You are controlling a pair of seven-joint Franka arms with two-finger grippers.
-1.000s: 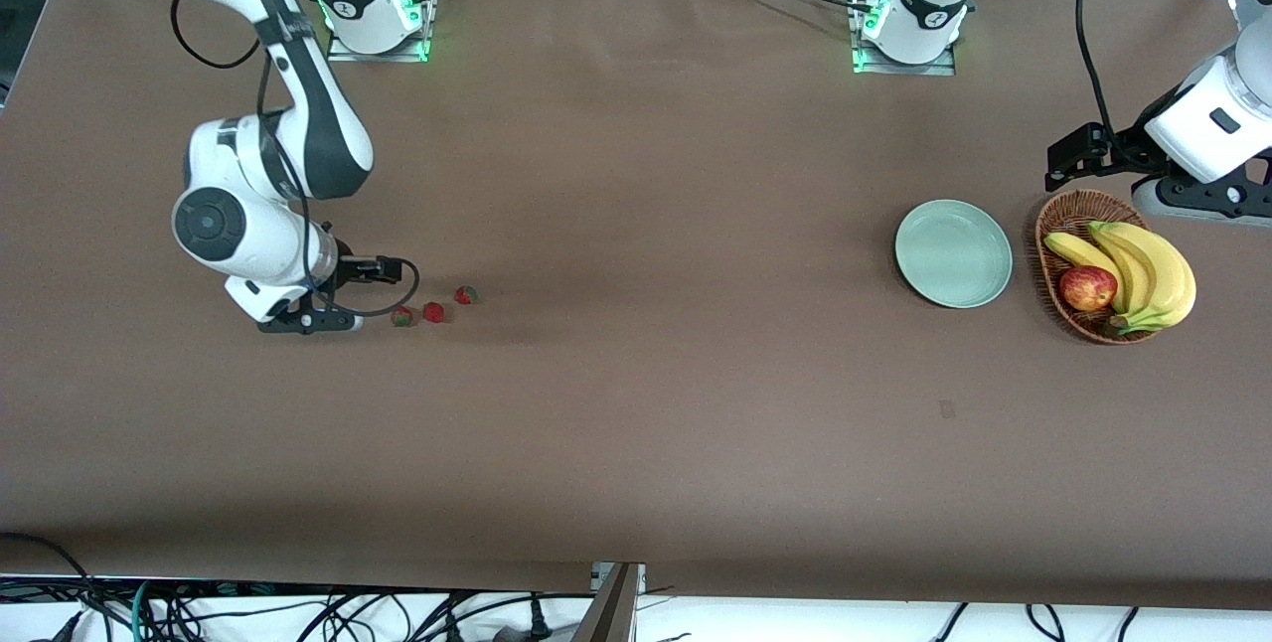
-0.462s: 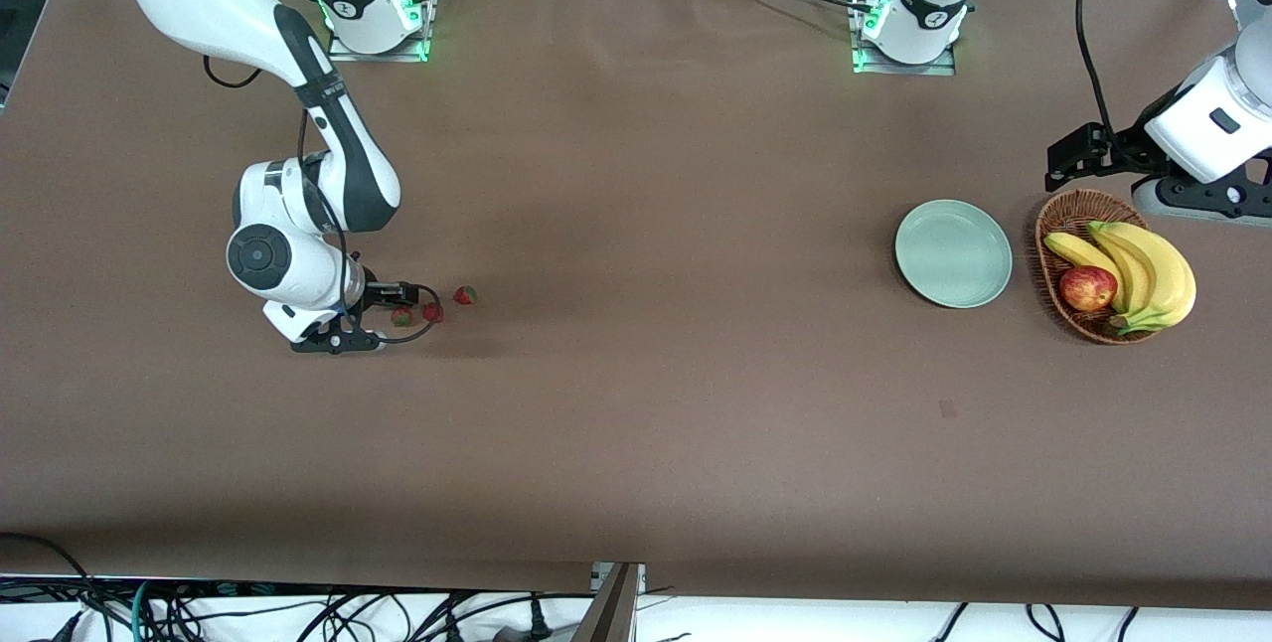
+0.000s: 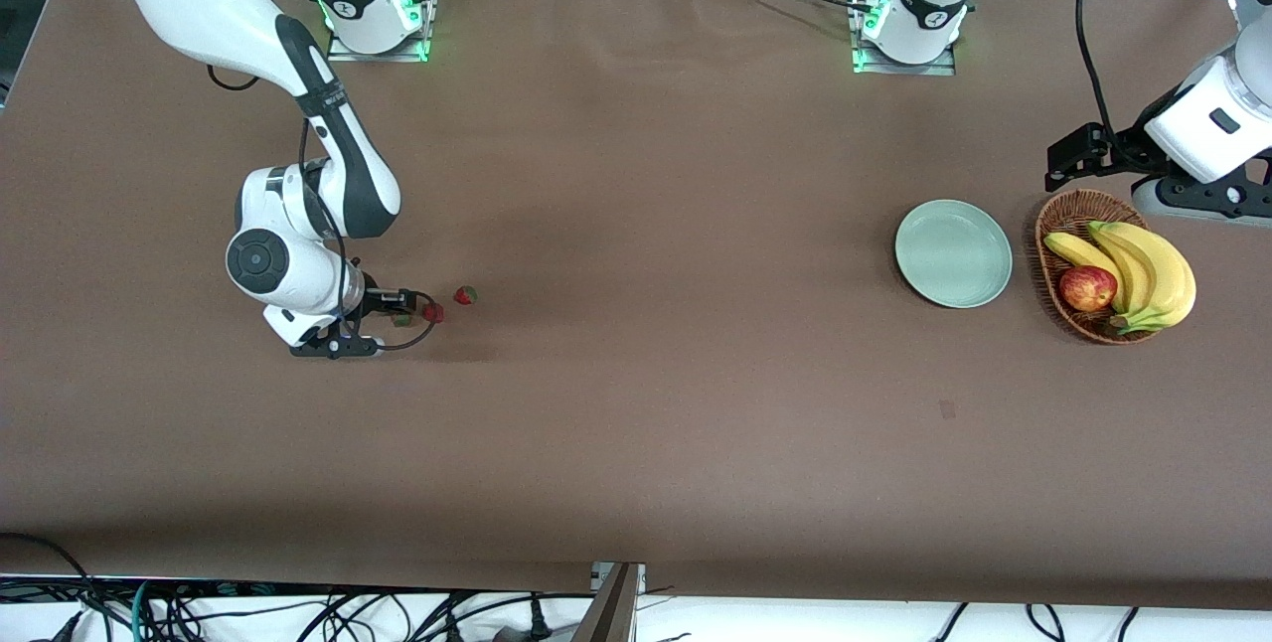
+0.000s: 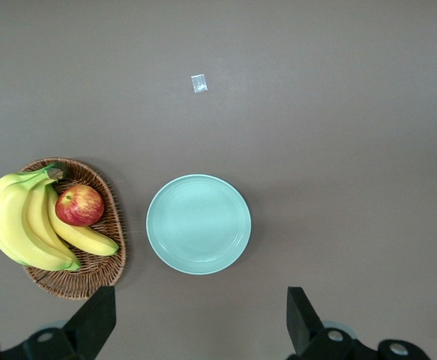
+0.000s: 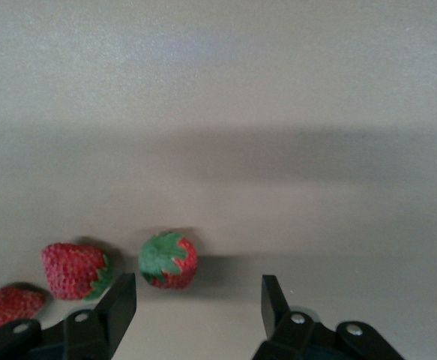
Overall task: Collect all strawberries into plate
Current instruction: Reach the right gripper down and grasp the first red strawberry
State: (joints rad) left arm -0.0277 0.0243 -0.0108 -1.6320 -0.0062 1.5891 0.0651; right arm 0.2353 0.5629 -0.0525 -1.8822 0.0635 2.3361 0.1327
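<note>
Red strawberry (image 5: 169, 260) just off the half-open, empty right gripper (image 5: 196, 304).

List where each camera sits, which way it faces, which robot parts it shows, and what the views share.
Front view: high across the table, facing both arms' bases; right gripper at the strawberries.
Left wrist view: looks down on plate and basket; left gripper open.
Right wrist view: low over three strawberries; its fingers show.
Shared: front shows everything the wrist views show.
</note>
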